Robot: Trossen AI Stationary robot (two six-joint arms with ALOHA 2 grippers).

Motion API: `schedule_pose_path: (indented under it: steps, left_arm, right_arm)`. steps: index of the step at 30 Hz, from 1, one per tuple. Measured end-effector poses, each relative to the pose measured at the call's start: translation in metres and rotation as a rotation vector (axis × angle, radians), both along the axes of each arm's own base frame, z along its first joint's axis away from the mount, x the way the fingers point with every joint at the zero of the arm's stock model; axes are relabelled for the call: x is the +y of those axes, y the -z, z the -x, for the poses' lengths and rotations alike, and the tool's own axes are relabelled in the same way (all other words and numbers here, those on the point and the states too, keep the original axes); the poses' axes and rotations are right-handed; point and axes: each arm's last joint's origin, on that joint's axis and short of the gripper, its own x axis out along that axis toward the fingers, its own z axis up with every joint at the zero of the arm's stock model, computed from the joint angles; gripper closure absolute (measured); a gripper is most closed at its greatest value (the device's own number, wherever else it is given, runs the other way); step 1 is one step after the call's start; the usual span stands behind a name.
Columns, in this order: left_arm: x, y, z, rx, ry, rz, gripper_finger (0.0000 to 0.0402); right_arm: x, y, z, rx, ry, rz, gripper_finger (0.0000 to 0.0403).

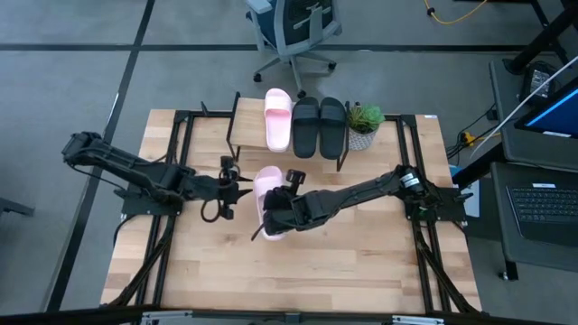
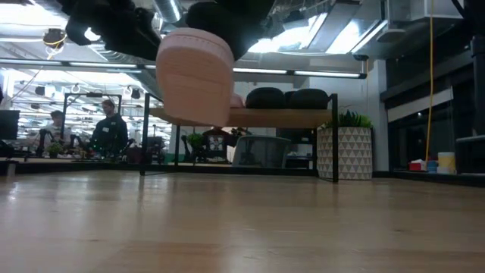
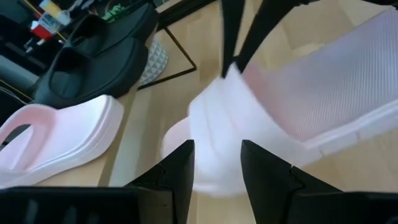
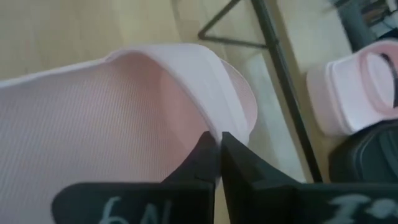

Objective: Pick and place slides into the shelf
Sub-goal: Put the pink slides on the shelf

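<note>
— How many slides are there, all told?

— Four: two pink, two black. One pink slide and the black pair sit side by side on the shelf, the pink one at its left. The second pink slide is off the table, held up in front of the shelf.

— Held by which arm?

— The right gripper. Its fingers are pinched together on the slide's strap edge, nearly touching. The left gripper sits just beside the slide's toe end with its fingers apart, the pink sole showing between them — whether they touch it I cannot tell.

— What does the held slide look like?

— Light pink, matte, with a fine ribbed footbed and a thick rounded sole. In the low view it hangs tilted, clear of the wood.

— And the shelf?

— A light wooden plank on thin black legs, at the far side of the wooden table. A small potted plant in a patterned white pot stands just beside its right end.

— The room?

— Grey floor, an office chair behind the table, a laptop off to the right. The low view shows two people far back under ceiling lights.
</note>
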Motion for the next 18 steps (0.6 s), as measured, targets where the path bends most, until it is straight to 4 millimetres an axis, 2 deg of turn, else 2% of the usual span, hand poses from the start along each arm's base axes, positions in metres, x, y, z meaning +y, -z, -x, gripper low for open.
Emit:
schedule_pose_path:
  steps: [5, 13, 18]
  left_arm:
    - [-0.003, -0.002, -0.010, 0.043, 0.012, -0.029, 0.0278]
    - [-0.008, -0.019, -0.011, 0.051, 0.027, -0.003, 0.0278]
    - [-0.013, -0.020, -0.010, 0.053, 0.054, -0.012, 0.0278]
  right_arm:
    - [-0.007, -0.002, -0.004, -0.022, 0.005, 0.025, 0.0392]
    - [-0.022, -0.002, -0.007, -0.023, 0.039, 0.030, 0.0392]
    - [-0.024, -0.003, -0.010, -0.034, 0.031, 0.034, 0.0393]
